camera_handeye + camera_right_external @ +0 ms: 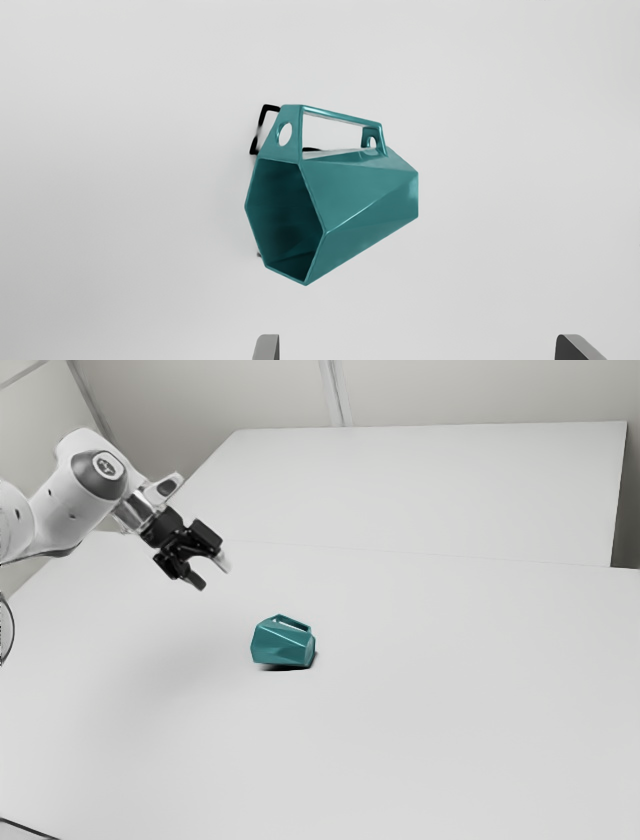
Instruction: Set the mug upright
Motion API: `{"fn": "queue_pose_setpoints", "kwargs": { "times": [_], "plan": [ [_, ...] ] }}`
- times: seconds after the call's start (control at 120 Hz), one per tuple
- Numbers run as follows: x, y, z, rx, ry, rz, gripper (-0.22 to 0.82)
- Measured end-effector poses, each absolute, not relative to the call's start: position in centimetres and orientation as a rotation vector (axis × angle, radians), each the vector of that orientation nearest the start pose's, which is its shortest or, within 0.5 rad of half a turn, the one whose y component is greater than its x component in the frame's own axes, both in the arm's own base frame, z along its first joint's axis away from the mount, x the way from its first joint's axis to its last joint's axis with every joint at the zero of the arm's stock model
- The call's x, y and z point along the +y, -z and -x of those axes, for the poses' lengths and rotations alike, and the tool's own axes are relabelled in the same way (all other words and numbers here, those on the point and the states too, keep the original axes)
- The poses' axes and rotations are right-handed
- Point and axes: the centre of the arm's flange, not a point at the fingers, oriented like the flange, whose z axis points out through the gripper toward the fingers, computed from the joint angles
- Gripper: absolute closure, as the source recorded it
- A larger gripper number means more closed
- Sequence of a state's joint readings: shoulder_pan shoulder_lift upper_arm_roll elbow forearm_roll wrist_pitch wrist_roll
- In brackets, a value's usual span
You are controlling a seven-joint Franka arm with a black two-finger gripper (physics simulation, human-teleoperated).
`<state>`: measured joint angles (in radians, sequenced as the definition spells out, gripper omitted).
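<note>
My gripper [212, 574] is held above the table, up and to the exterior view's left of the teal mug [284, 642]. The faceted mug lies on its side, its handle on the upper side and its base toward the exterior view's right. From the wrist, the mug [360, 200] shows its dark hollow mouth and its angular handle. The gripper [417, 347] is open, its two fingertips wide apart with nothing between them and a gap to the mug.
The white table [420, 740] extends around the mug on all sides. Behind it, toward the top of the exterior view, stands a large white panel or surface [430, 490].
</note>
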<state>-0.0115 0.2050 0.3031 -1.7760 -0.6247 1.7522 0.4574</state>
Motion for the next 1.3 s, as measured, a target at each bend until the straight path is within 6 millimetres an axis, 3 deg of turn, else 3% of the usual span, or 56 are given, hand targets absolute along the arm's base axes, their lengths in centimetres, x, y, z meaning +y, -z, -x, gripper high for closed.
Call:
{"fn": "queue_pose_setpoints", "kwargs": {
  "times": [0.208,0.6,1.033,1.1,1.225,1.3],
  "plan": [
    [11.4,-37.3,-59.2,0.013,-0.014,-2.465,0.00],
    [10.9,-30.2,-59.5,-0.035,-0.093,-2.337,0.00],
    [8.2,-28.2,-59.1,-0.112,-0.149,-2.203,0.00],
    [8.0,-28.2,-59.1,-0.121,-0.156,-2.192,0.09],
    [8.0,-28.0,-58.9,-0.135,-0.164,-2.180,0.40],
    [8.0,-28.0,-58.9,-0.147,-0.170,-2.176,0.54]
  ]
}}
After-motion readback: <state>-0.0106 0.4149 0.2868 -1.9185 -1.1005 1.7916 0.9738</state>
